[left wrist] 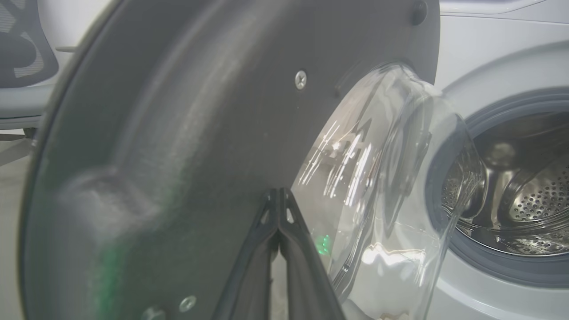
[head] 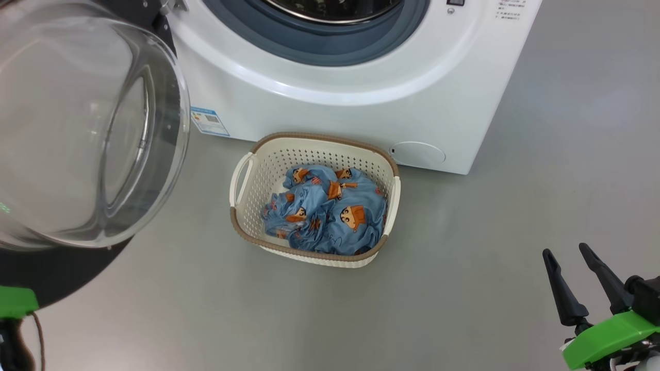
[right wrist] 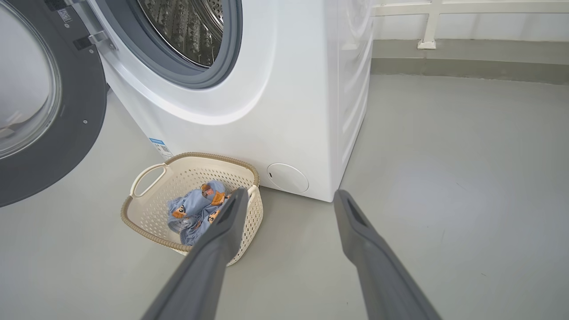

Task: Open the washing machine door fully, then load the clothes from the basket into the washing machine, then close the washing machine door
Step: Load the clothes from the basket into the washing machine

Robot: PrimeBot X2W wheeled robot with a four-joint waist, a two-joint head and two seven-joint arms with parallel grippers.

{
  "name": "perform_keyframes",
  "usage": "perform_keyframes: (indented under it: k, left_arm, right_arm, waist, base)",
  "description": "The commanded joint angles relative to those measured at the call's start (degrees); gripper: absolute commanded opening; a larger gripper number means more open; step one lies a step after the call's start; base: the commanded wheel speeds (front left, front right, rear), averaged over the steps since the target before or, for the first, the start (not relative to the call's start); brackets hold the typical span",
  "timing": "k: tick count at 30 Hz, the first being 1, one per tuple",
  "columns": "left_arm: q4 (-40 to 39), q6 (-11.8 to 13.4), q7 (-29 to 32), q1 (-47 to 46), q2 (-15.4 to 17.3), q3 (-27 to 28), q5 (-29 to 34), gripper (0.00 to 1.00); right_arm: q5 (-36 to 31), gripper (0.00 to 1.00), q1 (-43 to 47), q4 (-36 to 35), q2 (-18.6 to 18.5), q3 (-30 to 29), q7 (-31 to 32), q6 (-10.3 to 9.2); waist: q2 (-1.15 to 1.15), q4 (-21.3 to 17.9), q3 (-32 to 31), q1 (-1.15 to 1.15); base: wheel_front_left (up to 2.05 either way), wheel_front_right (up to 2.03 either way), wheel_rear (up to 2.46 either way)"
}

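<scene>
The washing machine [head: 361, 113] stands at the top of the head view, its steel drum [left wrist: 533, 200] exposed. Its door [head: 56, 273] is swung out to the left, the clear glass bowl [head: 77, 129] bulging toward me. My left gripper [left wrist: 278, 193] is shut, its tips close against the door's dark inner face [left wrist: 178, 133]. The cream basket [head: 319, 138] sits on the floor before the machine, holding the light blue clothes [head: 330, 211]. My right gripper [head: 566, 251] hangs open and empty at the lower right, well right of the basket [right wrist: 191, 156] and clothes [right wrist: 195, 209].
Grey floor [head: 464, 288] spreads around the basket and to the machine's right. A blue label [head: 209, 121] and a round cover [head: 417, 153] sit low on the machine's front. A wall with a white railing [right wrist: 466, 13] runs behind. A chair [left wrist: 22, 44] stands beyond the door.
</scene>
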Motion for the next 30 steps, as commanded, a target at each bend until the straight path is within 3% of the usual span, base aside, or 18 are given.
perform_keyframes:
  k: [1,12,30]
  left_arm:
    - [-0.5,0.3,-0.4,-2.1,3.4,3.2,0.8,0.00]
    - [6.9,-1.5,-0.4,-8.4,5.9,10.5,5.3,0.00]
    - [22.6,-4.3,-0.4,-17.7,13.8,17.5,10.7,0.00]
  right_arm:
    - [-0.6,1.00,-0.9,-1.4,-1.2,1.1,-0.8,0.08]
    - [-0.9,1.00,-2.5,-1.7,-2.0,1.5,-0.8,0.08]
    - [-1.1,1.00,-5.3,-2.2,-4.0,2.8,-0.8,0.08]
  waist:
    - [0.00,0.2,0.5,0.00]
    - [0.00,0.0,3.0,0.00]
    - [0.00,-1.4,7.6,0.00]
  base:
    - [0.00,0.00,0.00]
    - [0.00,0.00,0.00]
    - [0.00,0.00,0.00]
